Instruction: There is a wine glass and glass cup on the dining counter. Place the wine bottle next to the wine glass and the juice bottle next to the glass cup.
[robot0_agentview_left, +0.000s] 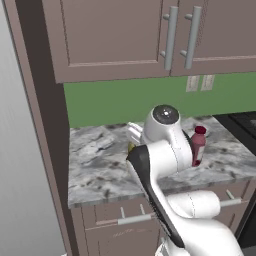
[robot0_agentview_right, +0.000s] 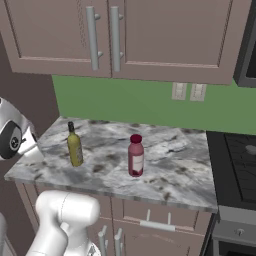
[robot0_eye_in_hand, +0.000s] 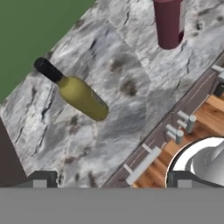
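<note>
Two bottles: wine bottle (robot0_agentview_right: 75, 145) and juice bottle (robot0_agentview_right: 136, 155), both upright on the marbled table (robot0_agentview_right: 170, 165), apart from each other.
Wine bottle: olive-yellow, black neck; toward the table's left end in the right base view, near the middle of its depth.
Juice bottle: dark red, maroon cap, pale label band; right of the wine bottle, nearer the front edge.
Surroundings: brown wall cabinets (robot0_agentview_right: 125, 37) overhead, green backsplash (robot0_agentview_right: 150, 102) with two outlets (robot0_agentview_right: 188, 91), stove (robot0_agentview_right: 240, 165) at the table's right end, drawers (robot0_agentview_right: 155, 225) below the front edge.
Obstructions: bare stone around both bottles; in the left base view the arm hides most of the wine bottle.
Pincer: (robot0_eye_in_hand: 111, 179) jaws wide apart, holding nothing, above the table's front edge.
Relation: in the hand view the wine bottle (robot0_eye_in_hand: 76, 92) lies ahead, between the fingertips' lines, not touching; juice bottle (robot0_eye_in_hand: 169, 22) farther off to one side.
</note>
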